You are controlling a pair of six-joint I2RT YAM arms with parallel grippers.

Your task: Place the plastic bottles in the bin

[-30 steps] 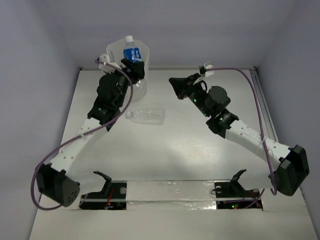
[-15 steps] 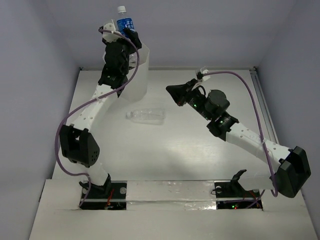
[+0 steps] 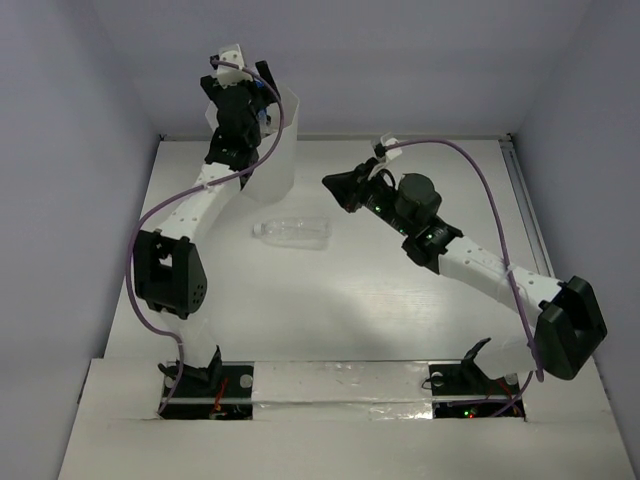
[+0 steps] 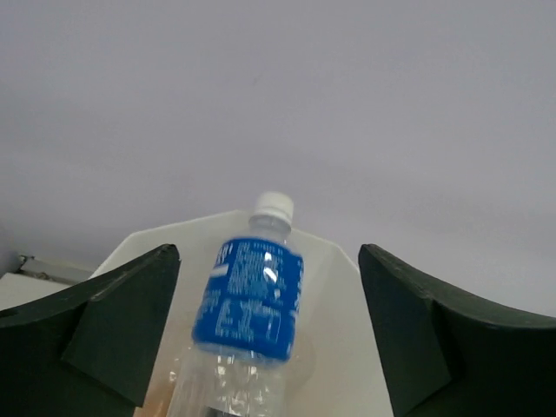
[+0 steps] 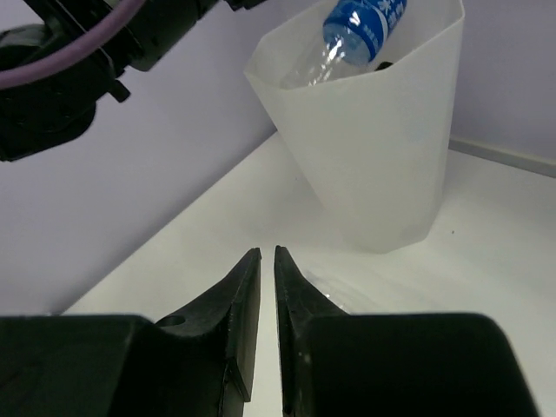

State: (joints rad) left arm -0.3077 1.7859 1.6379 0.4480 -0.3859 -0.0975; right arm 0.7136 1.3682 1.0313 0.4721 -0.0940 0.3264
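The translucent white bin (image 3: 283,140) stands at the table's far left. My left gripper (image 3: 243,82) hangs above its rim, jaws wide open (image 4: 268,256). The blue-labelled bottle (image 4: 252,300) sits between the fingers, touching neither, neck up inside the bin (image 4: 343,261). The right wrist view shows it leaning in the bin (image 5: 382,156), its label (image 5: 360,22) above the rim. A clear label-less bottle (image 3: 292,231) lies on its side mid-table. My right gripper (image 3: 333,185) is shut and empty (image 5: 267,254), high above the table to that bottle's right.
The left arm (image 5: 69,61) reaches high over the bin's left side. Grey walls enclose the table on three sides. An orange tint (image 4: 152,401) shows low inside the bin. The clear bottle peeks out beside my right finger (image 5: 323,294).
The left gripper moved over the bin and opened. The blue-labelled bottle went from its grip down into the bin. The right gripper drifted slightly left.
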